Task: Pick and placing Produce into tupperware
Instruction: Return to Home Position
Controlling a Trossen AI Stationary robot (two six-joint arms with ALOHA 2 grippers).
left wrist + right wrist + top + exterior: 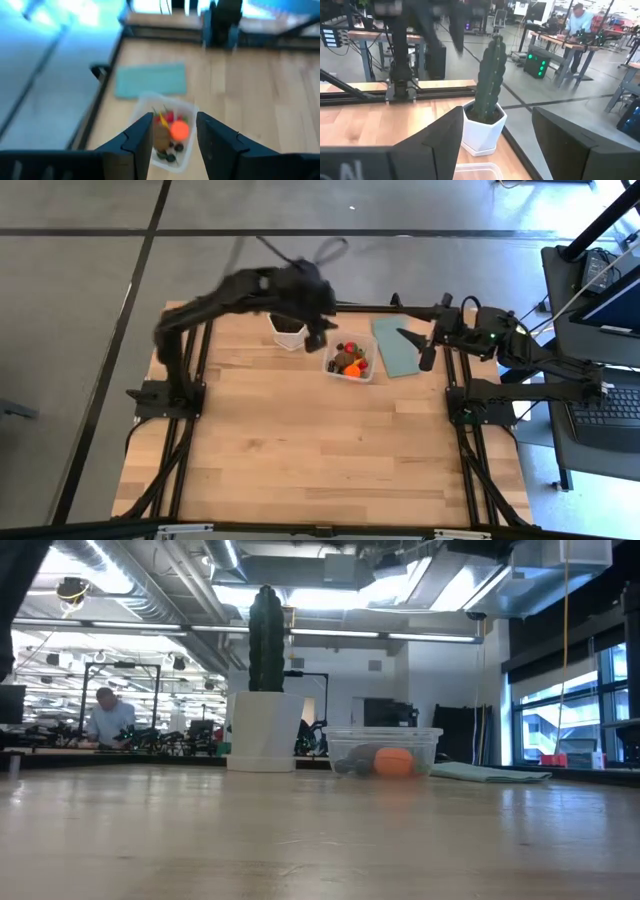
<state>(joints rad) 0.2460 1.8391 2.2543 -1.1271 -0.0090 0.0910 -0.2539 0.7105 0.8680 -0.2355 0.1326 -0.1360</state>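
Observation:
The clear square tupperware (351,364) sits on the table near its far edge and holds the produce (170,134): red strawberries, an orange ball (179,130), a brown oval and dark berries. In the low view the tupperware (385,751) stands on its base with the orange ball (393,761) showing through its wall. My left gripper (174,134) is open and empty, above the tupperware; in the high view the left gripper (318,332) is just left of the tupperware, beside the cactus pot. My right gripper (497,114) is open and empty, held over the cloth at the right gripper (418,347).
A tall green cactus (266,638) in a white hexagonal pot (288,332) stands left of the tupperware. A flat blue-green cloth (398,346) lies to its right. The near wooden table (320,450) is bare. A person works at a bench in the room behind.

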